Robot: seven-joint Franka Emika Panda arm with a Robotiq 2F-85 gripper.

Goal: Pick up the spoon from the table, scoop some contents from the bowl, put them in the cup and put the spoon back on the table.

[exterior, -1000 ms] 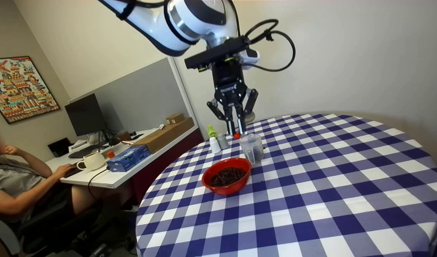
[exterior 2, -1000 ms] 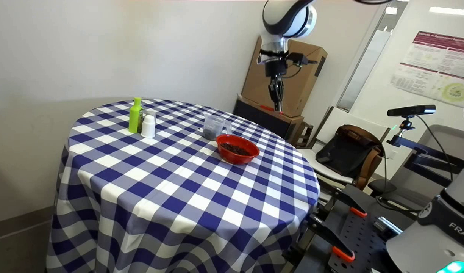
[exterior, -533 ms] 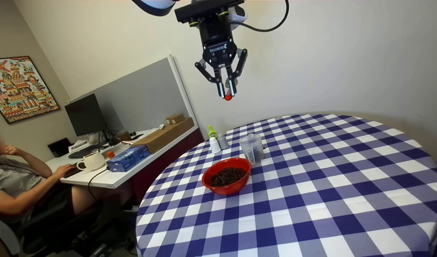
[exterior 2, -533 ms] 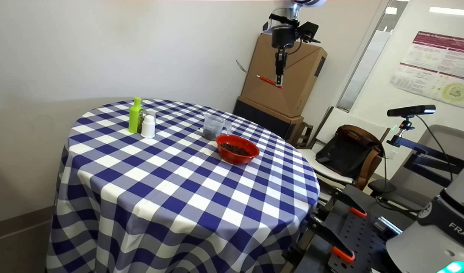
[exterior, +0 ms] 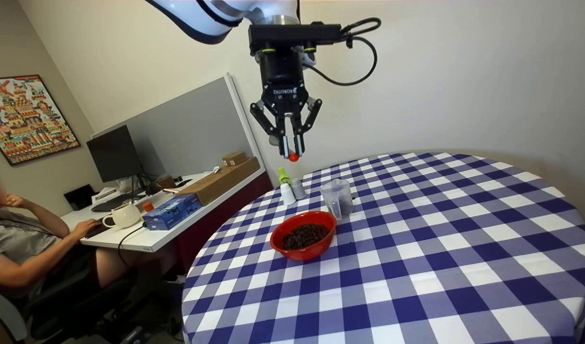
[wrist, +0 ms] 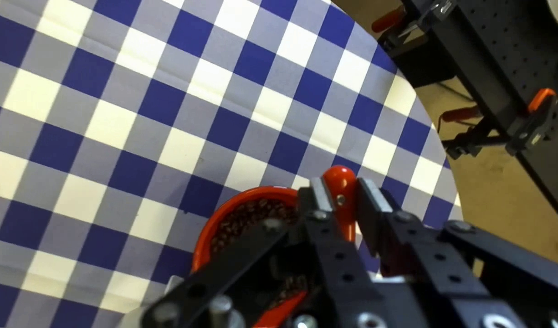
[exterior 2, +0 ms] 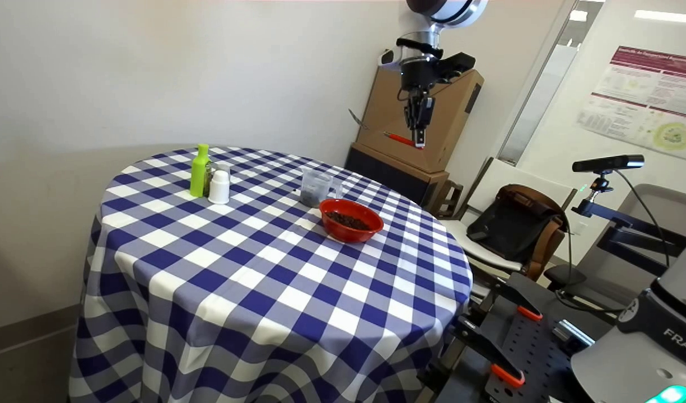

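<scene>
I've risen higher than a second ago; my fingers (exterior: 299,144) pinched narrow on spoon (exterior 2: 401,140), aloft above counter (exterior: 416,267). Cup (exterior: 336,195) shows dark contents (exterior 2: 311,198) inside: scoop probably delivered; setting spoon down likely remains.

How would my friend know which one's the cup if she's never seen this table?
Find the big round table, checked blue and white, then the red bowl on it. Close beside the bowl stands the cup. Unlike the red bowl and the green bottle, it's clear and see-through, and looks darker near its bottom.
</scene>
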